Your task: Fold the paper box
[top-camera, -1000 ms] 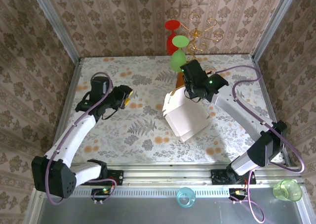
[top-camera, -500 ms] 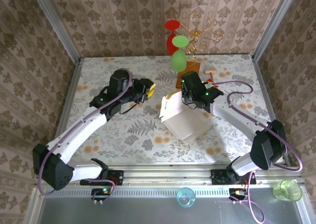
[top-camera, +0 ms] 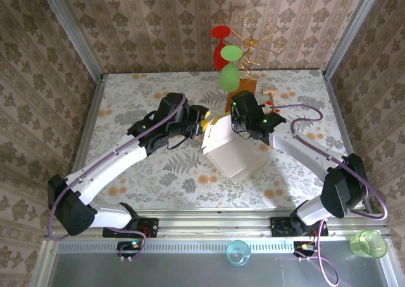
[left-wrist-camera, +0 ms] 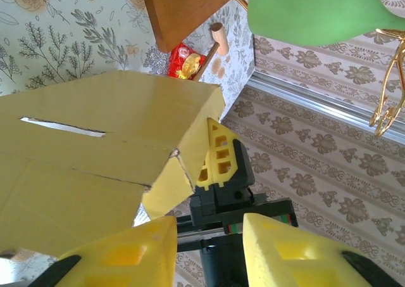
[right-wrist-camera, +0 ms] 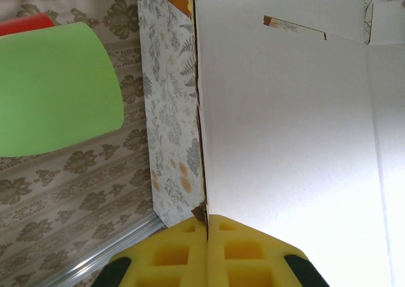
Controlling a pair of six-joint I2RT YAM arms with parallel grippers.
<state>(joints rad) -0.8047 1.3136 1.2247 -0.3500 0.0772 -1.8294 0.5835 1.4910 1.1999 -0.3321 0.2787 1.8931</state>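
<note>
The right gripper (right-wrist-camera: 207, 227) is pinched tight on one edge of the paper box (top-camera: 233, 154), a thin mustard-yellow cardboard sheet with a white inner side. Its two yellow fingers meet on the card with no gap left between them. The left gripper (left-wrist-camera: 205, 236) stands partly spread with nothing between its yellow fingers. A small folded flap of the box hangs just ahead of one finger, and whether it touches the foam is hard to judge from this angle.

The box sits just on the near side of the brown wooden block (left-wrist-camera: 177, 11), toward the arm bases. Its white face is turned up and its mustard face is toward the left gripper. The edge closest to the block is raised off the surface where the right gripper clamps it, and the left gripper hovers at the box's corner on the block's left.

A small red-yellow packet (left-wrist-camera: 185, 60) lies just beside the block, next to a small wooden mallet (left-wrist-camera: 214, 40). A gold wire stand (top-camera: 258, 43) rises from the block and carries an upturned green plastic glass (top-camera: 228, 76) and a red plastic glass (top-camera: 221, 46).

Everything rests on a pale floral-print table top (top-camera: 145, 166), enclosed by brown damask wallpaper (top-camera: 126, 21) with metal corner posts. Well away from the block, past the arm bases, stand a blue cup (top-camera: 238, 253) and a lime-green cup (top-camera: 369, 243).
</note>
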